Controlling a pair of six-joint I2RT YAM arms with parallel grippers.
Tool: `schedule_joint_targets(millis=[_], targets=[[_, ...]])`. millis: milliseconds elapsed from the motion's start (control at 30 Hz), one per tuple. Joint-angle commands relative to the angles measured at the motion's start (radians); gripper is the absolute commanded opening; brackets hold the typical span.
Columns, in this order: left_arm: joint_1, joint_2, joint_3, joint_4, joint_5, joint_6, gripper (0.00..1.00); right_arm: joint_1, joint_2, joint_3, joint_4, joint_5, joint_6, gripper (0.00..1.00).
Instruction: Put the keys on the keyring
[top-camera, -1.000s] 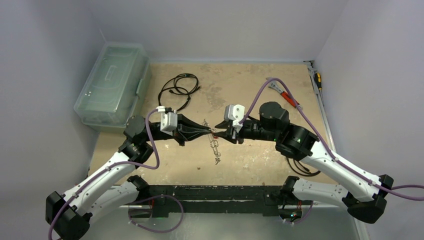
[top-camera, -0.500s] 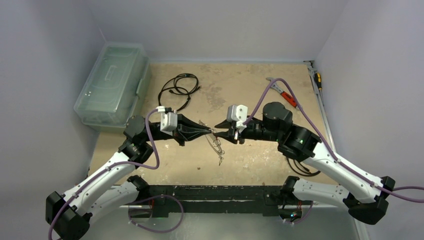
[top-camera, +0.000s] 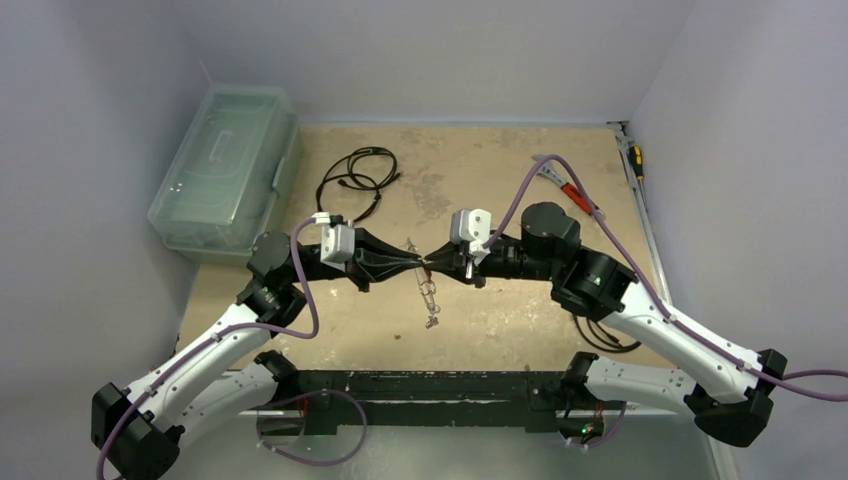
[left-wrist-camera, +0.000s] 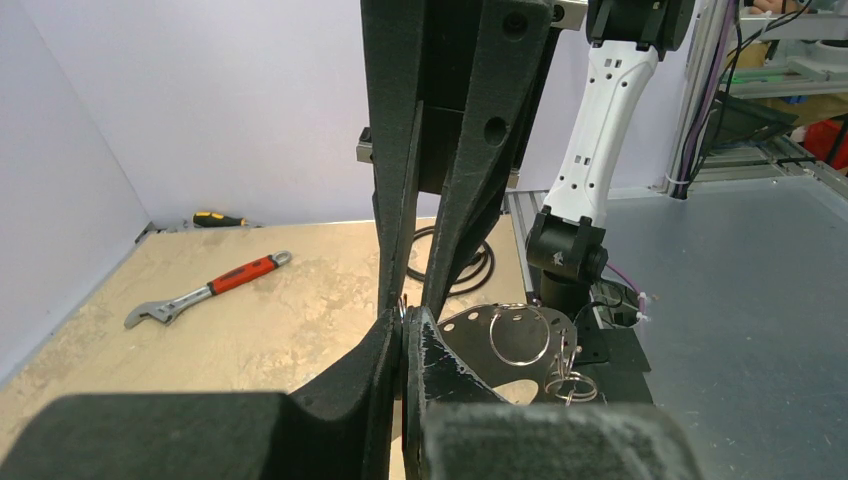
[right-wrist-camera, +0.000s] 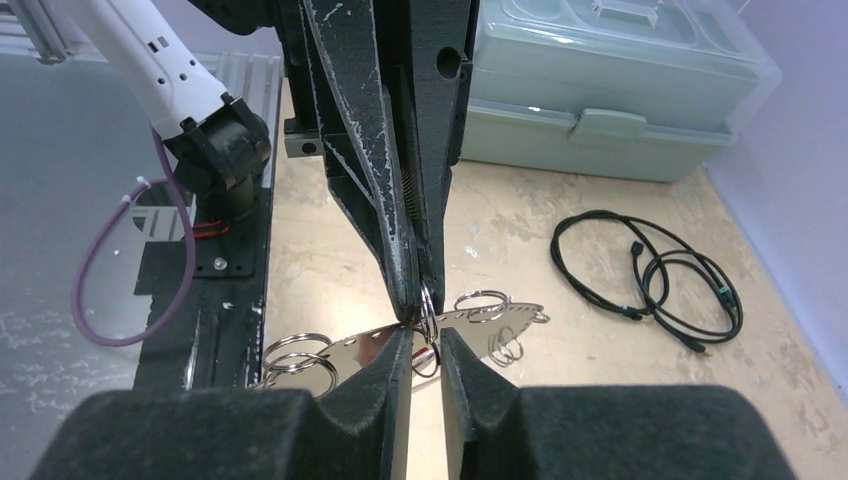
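The keyring (top-camera: 430, 296) hangs in the air between the two arms. Up close it is a shiny flat metal strip (right-wrist-camera: 480, 322) with holes and several split rings along it. My left gripper (top-camera: 418, 263) is shut on one small ring (right-wrist-camera: 428, 305) at the strip's edge, and the metal shows between its tips (left-wrist-camera: 403, 315). Tip to tip with it stands my right gripper (right-wrist-camera: 425, 342), its jaws a narrow gap apart around that same ring, the pads not pressing it. A small reddish bit shows just below the ring. I cannot make out the keys.
A clear plastic toolbox (top-camera: 225, 170) stands at the far left. A coiled black cable (top-camera: 355, 180) lies behind the grippers. A red-handled wrench (top-camera: 570, 190) and a screwdriver (top-camera: 635, 155) lie at the far right by the wall.
My right gripper has barely moved at the left gripper's tips and its jaws have narrowed. The hanging keyring swung a little. The left arm has held still.
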Motion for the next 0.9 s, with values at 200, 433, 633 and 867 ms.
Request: schedule_joint_targets(millis=[200,433,633,867], targets=[[0.001,-0.017,0.020,0.026,0.000,0.025,0.00,0.002,0.021,0.023,0.039,-0.038,0.001,0.00],[0.000,-0.040,0.114,-0.246,-0.089,0.179,0.59,0.003,0.104,0.137,-0.134,0.095,-0.058,0.00],[-0.001,-0.044,0.174,-0.442,-0.158,0.340,0.63,0.003,0.211,0.271,-0.321,0.241,-0.093,0.00],[-0.001,0.020,0.223,-0.593,-0.198,0.453,0.50,0.017,0.275,0.337,-0.435,0.323,-0.089,0.00]])
